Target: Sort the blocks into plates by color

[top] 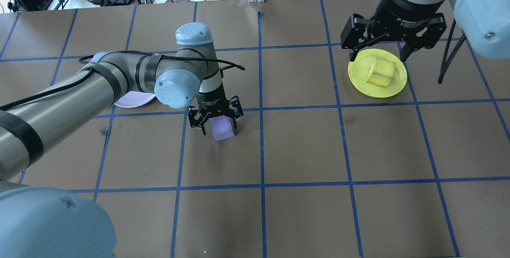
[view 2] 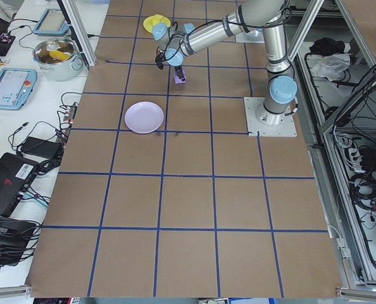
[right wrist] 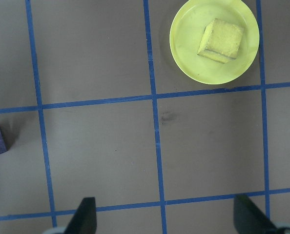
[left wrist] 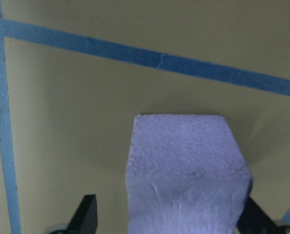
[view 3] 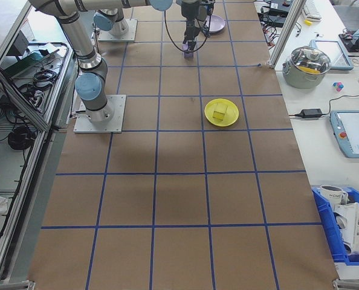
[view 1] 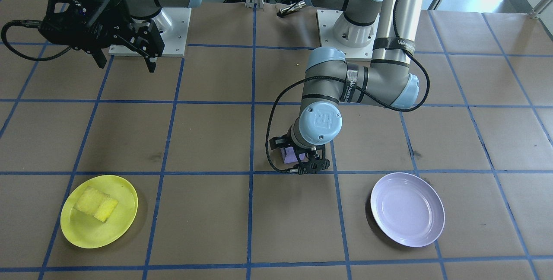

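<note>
The lavender-purple block (top: 222, 128) rests on the brown table near the centre. My left gripper (top: 219, 128) is lowered around it and open. In the left wrist view one finger (left wrist: 89, 214) stands clear of the block (left wrist: 184, 165), while the other sits against its opposite side. The rough yellow block (view 1: 96, 203) lies in the yellow plate (view 1: 86, 239). My right gripper (view 1: 127, 64) is raised well above the table, open and holding nothing. The lavender plate (view 1: 436, 228) holds nothing and is partly hidden by my left arm in the overhead view.
Blue tape lines divide the brown table into squares. Both arm bases (view 1: 149, 33) stand on white mounting plates at the robot's side. Off the table's edge are a metal pot (view 2: 58, 54), tablets and cables.
</note>
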Controlling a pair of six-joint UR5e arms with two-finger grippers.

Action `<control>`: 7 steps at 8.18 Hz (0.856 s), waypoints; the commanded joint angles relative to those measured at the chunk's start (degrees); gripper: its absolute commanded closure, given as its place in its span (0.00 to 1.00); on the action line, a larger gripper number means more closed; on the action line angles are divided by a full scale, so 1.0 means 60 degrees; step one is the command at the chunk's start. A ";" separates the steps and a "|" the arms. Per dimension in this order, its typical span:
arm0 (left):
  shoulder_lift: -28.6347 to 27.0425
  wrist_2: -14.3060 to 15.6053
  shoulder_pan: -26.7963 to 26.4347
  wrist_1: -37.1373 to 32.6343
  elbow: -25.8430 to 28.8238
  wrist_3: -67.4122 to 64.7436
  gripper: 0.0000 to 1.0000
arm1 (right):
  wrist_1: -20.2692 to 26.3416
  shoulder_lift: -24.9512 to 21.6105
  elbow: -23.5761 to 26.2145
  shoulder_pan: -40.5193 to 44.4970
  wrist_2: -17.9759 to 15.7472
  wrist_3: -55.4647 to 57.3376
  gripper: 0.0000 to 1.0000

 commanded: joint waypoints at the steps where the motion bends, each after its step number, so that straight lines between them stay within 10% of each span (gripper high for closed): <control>1: -0.0295 -0.0037 0.0001 0.1086 0.0012 0.0087 0.44 | -0.0004 0.0009 0.0005 0.0000 0.0018 0.0019 0.00; 2: -0.0281 -0.0067 0.0001 0.1079 0.0012 0.0044 0.84 | 0.0011 0.0053 0.0005 0.0000 0.0018 0.0005 0.00; 3: -0.0136 -0.0371 0.0001 0.1064 -0.0017 -0.0029 1.00 | -0.0004 0.0054 0.0005 0.0000 0.0018 0.0005 0.00; 7: 0.0813 -0.0273 0.0234 -0.1038 0.0346 -0.0016 1.00 | -0.0004 0.0083 0.0005 0.0000 0.0090 -0.0010 0.00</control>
